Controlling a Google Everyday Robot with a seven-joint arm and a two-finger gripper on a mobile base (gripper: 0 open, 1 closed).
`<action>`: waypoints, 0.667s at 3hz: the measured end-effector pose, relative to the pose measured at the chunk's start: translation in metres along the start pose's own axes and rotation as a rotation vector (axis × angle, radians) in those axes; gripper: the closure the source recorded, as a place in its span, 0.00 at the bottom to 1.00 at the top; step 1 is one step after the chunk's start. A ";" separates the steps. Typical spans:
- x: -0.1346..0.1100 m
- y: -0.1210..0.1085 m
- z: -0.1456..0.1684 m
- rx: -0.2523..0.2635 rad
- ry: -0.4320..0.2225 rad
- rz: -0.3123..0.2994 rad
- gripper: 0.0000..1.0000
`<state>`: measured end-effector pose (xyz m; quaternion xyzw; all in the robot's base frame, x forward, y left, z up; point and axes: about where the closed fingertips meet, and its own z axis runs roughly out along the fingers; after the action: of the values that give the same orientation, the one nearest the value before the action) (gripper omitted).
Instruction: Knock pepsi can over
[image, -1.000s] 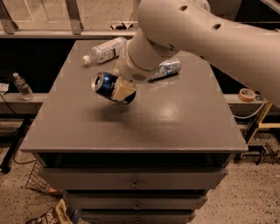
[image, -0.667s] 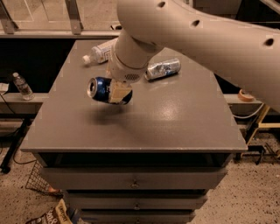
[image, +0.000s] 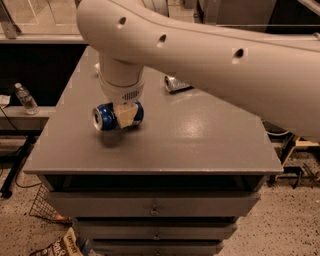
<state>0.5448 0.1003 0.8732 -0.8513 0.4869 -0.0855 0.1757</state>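
Observation:
The pepsi can (image: 107, 117) is dark blue and lies on its side, its silver top facing left, over the left part of the grey table (image: 200, 140). My gripper (image: 122, 118) hangs down from the big white arm and is shut on the pepsi can, with a tan finger pad (image: 128, 115) across the can's body. A shadow sits just under the can; I cannot tell whether it touches the tabletop.
A silver-grey can (image: 175, 84) lies on the table behind the arm. The white arm (image: 210, 55) crosses the upper view and hides the table's far side. A plastic bottle (image: 25, 98) stands on a low shelf at the left. Drawers sit below the table's front edge.
The gripper has carried the pepsi can lower and toward the table's front edge, and the can is now nearly level. The arm covers more of the far tabletop.

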 end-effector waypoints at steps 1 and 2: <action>-0.012 0.005 0.012 -0.043 0.084 -0.109 1.00; -0.025 0.010 0.021 -0.084 0.117 -0.185 1.00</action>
<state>0.5308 0.1214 0.8504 -0.8928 0.4187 -0.1305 0.1026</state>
